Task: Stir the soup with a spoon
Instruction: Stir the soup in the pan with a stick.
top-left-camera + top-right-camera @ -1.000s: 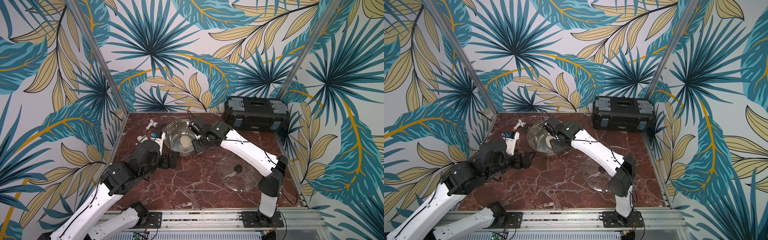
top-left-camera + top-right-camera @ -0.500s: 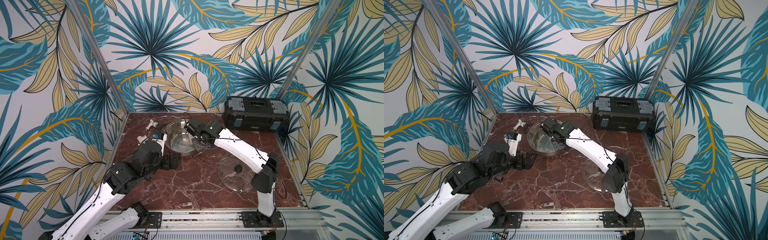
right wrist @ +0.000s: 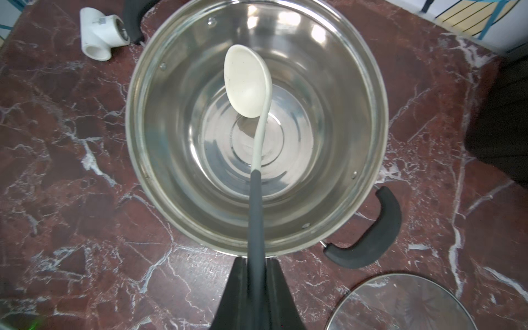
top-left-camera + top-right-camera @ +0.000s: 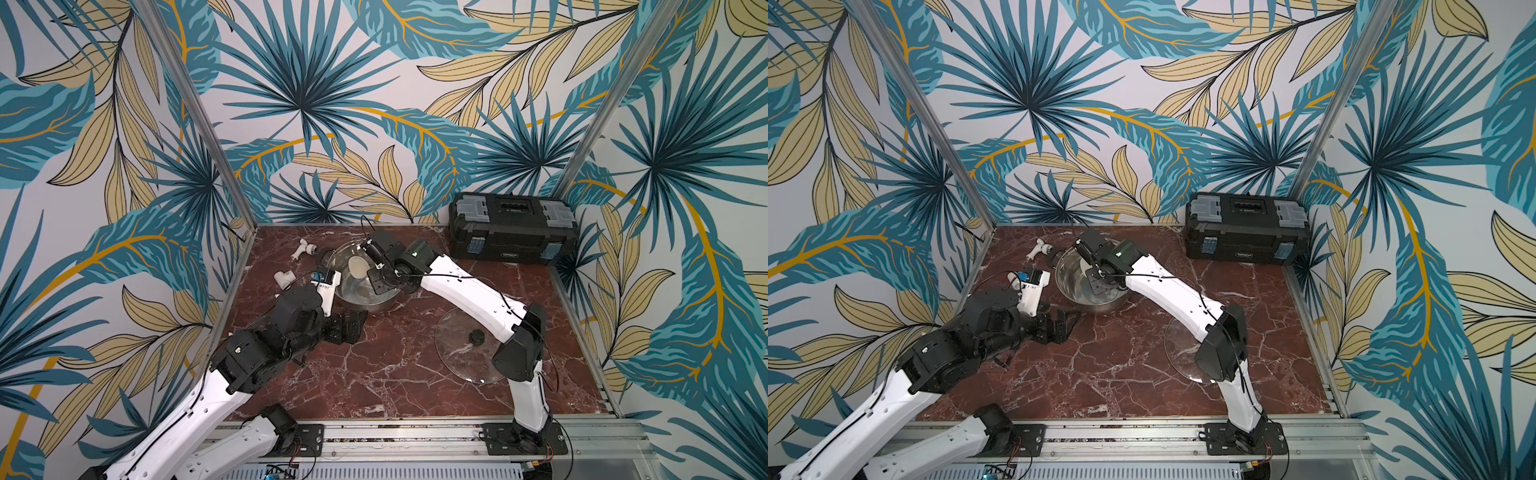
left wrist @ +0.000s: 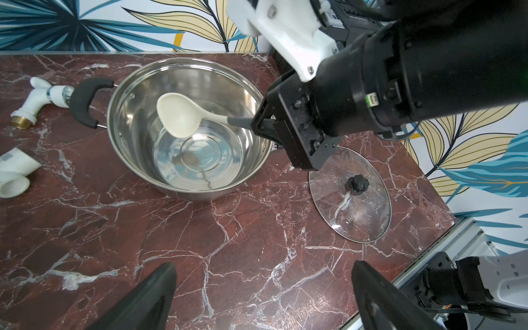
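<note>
Nearest, L pincer [image 4: 345,327] hangs released, idle over the desk [image 4: 395,374]. R pincer [image 3: 255,263] is clenched on the spoon [image 3: 247,83] handle. Its bowl's swept from the pot's [image 3: 134,114] near wall twd the far side. Stir's underway, I reckon.

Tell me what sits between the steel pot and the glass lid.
Only the pot's own black side handle, which sticks out toward the glass lid. The rest of that stretch is bare marble table. The right wrist view shows it.
</note>
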Robot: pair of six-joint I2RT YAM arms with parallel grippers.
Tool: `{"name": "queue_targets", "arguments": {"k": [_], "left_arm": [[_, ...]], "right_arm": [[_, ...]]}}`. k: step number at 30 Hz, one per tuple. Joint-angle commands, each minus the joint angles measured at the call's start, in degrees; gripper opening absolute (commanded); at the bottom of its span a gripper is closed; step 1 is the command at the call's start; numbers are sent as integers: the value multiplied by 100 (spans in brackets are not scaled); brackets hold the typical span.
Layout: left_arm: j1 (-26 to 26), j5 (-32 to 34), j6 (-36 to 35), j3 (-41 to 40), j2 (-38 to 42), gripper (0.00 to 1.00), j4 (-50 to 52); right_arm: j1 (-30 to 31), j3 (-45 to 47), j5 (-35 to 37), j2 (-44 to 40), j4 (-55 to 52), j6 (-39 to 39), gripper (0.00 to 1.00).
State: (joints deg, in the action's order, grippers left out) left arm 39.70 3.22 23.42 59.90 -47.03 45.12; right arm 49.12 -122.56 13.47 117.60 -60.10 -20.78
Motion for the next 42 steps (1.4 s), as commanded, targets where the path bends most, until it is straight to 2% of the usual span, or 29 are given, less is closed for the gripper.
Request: {"name": "queue_targets", "arguments": {"k": [1,9,15,22,27,35,42], "left_arm": [[-17,-199,-499,-200,79,100,-359],[-24,-235,-901,-229,85,100,-546],[-40,-128,-1023,-195,75,100,-625],[-42,-61,-1016,-144,88,100,-654],[-42,-59,-1005,-131,93,100,-662],[-35,-40,-942,-200,150,100,-707],[-42,-40,-902,-267,181,100,-741]], "right_arm": [[2,93,-480,-65,170,5,0],[5,811,-528,-642,54,-9,0],[1,1094,214,-931,-285,46,0],[2,792,1162,-677,-785,148,0],[-6,561,1373,-455,-683,148,0],[-10,220,1122,-136,-93,215,0],[-27,-108,257,145,158,262,0]]}}
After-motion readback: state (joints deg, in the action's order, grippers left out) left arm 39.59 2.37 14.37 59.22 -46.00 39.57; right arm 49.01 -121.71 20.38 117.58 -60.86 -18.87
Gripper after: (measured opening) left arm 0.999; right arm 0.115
